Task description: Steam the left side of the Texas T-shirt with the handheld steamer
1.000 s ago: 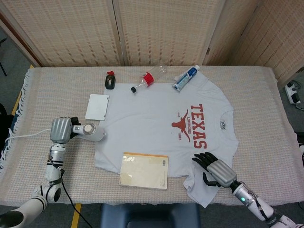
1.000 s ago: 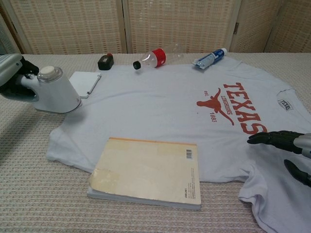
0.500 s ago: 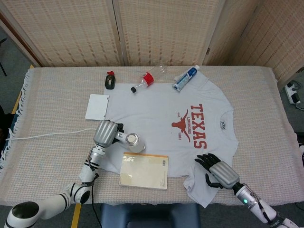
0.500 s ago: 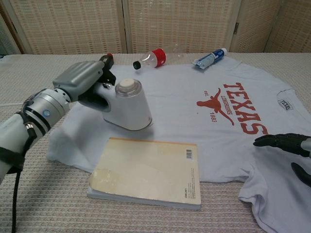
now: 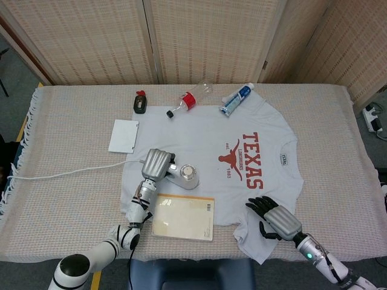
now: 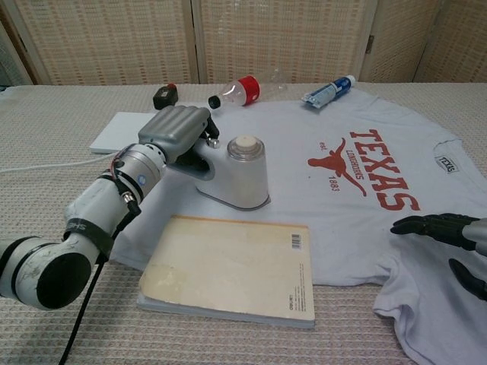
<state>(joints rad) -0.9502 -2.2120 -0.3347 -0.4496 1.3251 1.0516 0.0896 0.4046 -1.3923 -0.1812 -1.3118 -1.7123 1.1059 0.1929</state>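
The grey Texas T-shirt point(image 5: 205, 151) point(image 6: 304, 152) lies flat on the table, red print toward the right. My left hand point(image 5: 155, 164) point(image 6: 173, 132) grips the handle of the white handheld steamer point(image 5: 186, 176) point(image 6: 240, 173), which stands on the shirt's left part, just behind the book. My right hand point(image 5: 273, 217) point(image 6: 449, 232) rests with fingers spread on the shirt's near right sleeve area, holding nothing.
A tan book point(image 5: 183, 217) point(image 6: 232, 268) lies on the shirt's near hem. A white pad point(image 5: 123, 135), a black object point(image 5: 141, 101), a red-labelled bottle point(image 5: 188, 100) and a blue-white tube point(image 5: 236, 98) lie toward the back. The steamer's cord point(image 5: 66, 172) runs left.
My left hand has slid the steamer rightward, from the table's left onto the shirt. The right hand has barely shifted.
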